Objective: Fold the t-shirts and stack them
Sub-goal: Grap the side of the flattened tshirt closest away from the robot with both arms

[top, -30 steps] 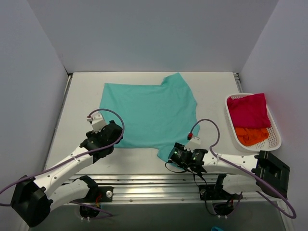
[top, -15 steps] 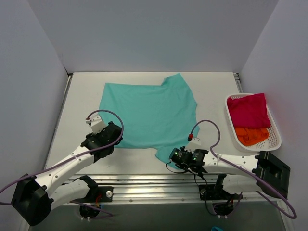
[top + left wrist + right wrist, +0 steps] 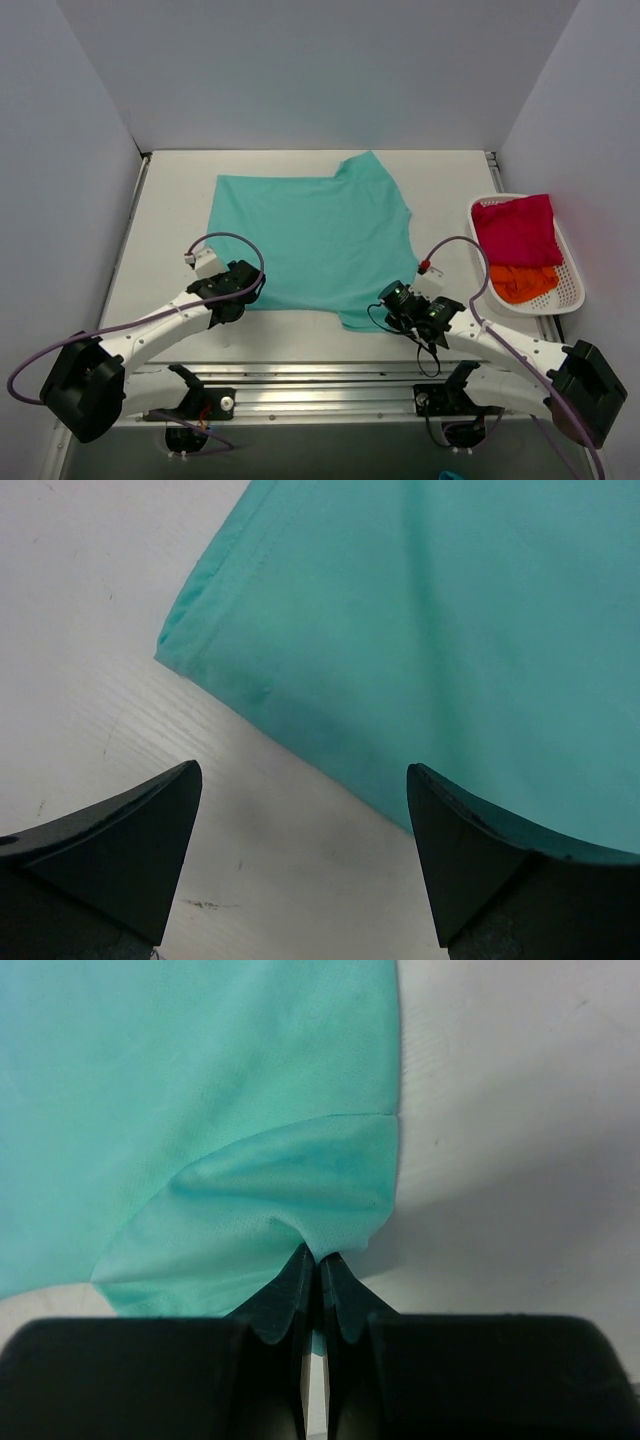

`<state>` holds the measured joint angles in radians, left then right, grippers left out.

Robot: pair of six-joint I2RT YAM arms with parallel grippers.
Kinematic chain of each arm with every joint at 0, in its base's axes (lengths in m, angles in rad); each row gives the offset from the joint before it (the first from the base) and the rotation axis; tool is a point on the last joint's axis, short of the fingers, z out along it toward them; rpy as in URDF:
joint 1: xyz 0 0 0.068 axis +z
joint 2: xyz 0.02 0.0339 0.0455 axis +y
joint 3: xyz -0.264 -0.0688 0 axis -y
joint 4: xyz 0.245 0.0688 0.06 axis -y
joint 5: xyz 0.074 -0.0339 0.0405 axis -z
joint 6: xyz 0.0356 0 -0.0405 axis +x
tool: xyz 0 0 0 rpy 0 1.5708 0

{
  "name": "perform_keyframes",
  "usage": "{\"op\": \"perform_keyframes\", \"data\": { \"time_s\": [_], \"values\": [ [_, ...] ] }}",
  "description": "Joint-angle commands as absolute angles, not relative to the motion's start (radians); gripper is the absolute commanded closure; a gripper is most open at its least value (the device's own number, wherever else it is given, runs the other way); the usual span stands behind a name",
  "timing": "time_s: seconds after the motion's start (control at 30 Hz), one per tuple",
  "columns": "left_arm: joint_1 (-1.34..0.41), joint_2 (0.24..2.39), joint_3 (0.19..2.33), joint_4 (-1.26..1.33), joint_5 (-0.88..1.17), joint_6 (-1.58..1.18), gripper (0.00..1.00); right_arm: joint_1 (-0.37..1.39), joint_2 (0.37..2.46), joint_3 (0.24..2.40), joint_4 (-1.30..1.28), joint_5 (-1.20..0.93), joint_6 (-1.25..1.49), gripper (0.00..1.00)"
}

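The right gripper has its jaws pressed together on a small tuck of the teal shirt. The cloth fans out ahead of its tips, and only a thin pinch sits between them. The left gripper is spread wide and holds nothing. The shirt's hem corner lies just ahead of it, a little to its left, and its right fingertip reaches the cloth's edge. The rest of the shirt lies flat on the table, stretching away from both grippers.

The main risk is that the thin pinch slips. The right jaws hold so little cloth that a brisk lift or pull could draw the tuck out and drop that side.

A second risk is a lopsided fold. If the right moves while the left is empty, the shirt would drag and bunch toward the right.

A third risk is the left closing where it hangs. It could catch only the hem's edge, or scrape bare table, because the corner sits off-centre between its fingers.

The pink shirt and orange shirt wait in the basket, well off to the right gripper's right
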<state>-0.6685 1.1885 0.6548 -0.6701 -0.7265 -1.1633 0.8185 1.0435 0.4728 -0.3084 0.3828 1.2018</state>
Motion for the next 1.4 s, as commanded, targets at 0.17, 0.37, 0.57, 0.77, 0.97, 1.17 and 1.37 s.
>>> {"op": "perform_keyframes", "data": {
  "time_s": [0.17,0.37,0.57,0.77,0.97,1.17,1.37],
  "values": [
    [-0.676,1.255,0.698,-0.724,-0.746,-1.264,0.07,0.696,1.045,0.463,-0.298,0.353,1.043,1.0],
    [-0.687,1.264,0.715,-0.805,-0.764,-1.302,0.14,0.629,1.086,0.476,-0.256,0.357,1.02,1.0],
    [-0.701,1.293,0.727,-0.845,-0.77,-1.347,0.14,0.537,1.103,0.474,-0.215,0.321,0.963,1.0],
    [-0.706,1.328,0.733,-0.819,-0.77,-1.347,0.17,0.373,1.106,0.471,-0.155,0.229,0.885,1.0],
    [-0.732,1.394,0.721,-0.747,-0.738,-1.365,0.2,0.367,1.147,0.476,-0.133,0.216,0.87,1.0],
    [-0.81,1.456,0.75,-0.741,-0.732,-1.411,0.21,0.368,1.158,0.477,-0.13,0.213,0.862,1.0],
    [-0.85,1.489,0.753,-0.747,-0.736,-1.448,0.28,0.368,1.154,0.474,-0.13,0.216,0.862,1.0]
  ]
}}
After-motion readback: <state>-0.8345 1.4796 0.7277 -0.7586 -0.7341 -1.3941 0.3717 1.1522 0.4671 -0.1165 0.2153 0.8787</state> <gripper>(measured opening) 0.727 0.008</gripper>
